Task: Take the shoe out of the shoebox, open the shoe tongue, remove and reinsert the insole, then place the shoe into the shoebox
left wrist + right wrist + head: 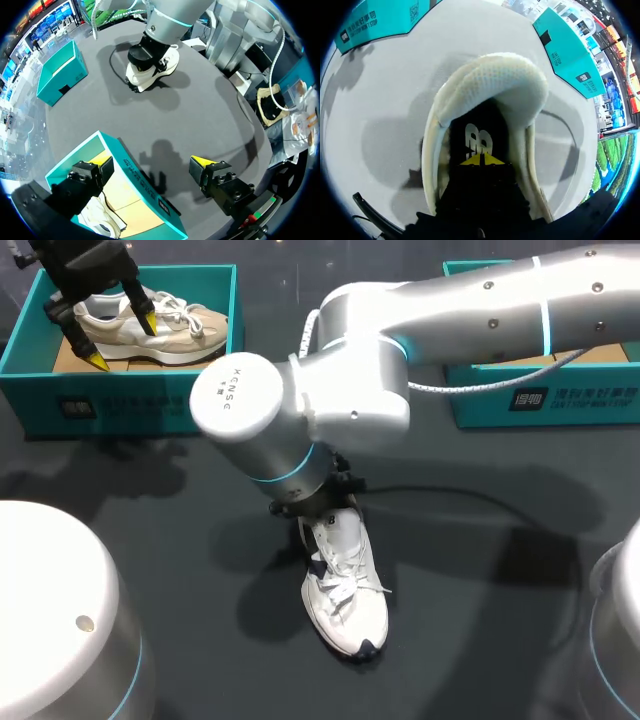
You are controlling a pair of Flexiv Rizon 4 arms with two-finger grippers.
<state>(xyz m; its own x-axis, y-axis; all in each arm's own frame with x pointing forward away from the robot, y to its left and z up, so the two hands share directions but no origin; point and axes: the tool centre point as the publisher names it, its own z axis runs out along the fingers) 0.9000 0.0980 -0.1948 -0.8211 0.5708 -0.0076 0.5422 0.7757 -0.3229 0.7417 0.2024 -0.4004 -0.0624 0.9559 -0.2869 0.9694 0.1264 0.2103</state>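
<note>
White shoe (345, 590) lies mid-table, toe nearward, outside the far-left shoebox (130, 390), over which the left gripper (120, 338) hangs, fingers apart. The right gripper (481, 159), tips together, sits in the shoe's mouth over the insole (479, 141): probably thin, light, floppy; best pinched at its heel edge.

The desk (150, 500) is a flat dark grey, and the shoe (345, 595) on it is white all over, laces included, with small navy touches at the toe and side; its insole (479, 142) is black with a white logo. Both shoeboxes, left (130, 395) and right (580, 400), are teal with black print and tan card inside, the left one holding a cream and beige shoe (160, 330). The right arm (480, 310) is silver-white with glowing cyan rings, and the left jaws are black with bright yellow tips.
</note>
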